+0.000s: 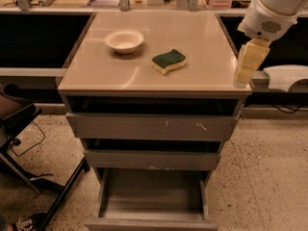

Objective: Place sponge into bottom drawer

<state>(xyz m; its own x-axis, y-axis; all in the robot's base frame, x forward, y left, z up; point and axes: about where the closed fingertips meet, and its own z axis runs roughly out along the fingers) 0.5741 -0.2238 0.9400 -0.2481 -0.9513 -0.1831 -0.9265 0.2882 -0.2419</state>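
The sponge, dark green on top over pale yellow foam, lies on the cabinet top, right of centre. The bottom drawer is pulled out below the two upper drawers, and its grey inside shows nothing in it. My gripper hangs from the white arm at the right edge of the cabinet top, pointing down, about a hand's width right of the sponge and not touching it. It holds nothing that I can see.
A white bowl sits on the top, left of the sponge. The two upper drawers stand slightly open. A black chair base is on the floor at the left. A white object lies on the ledge at the right.
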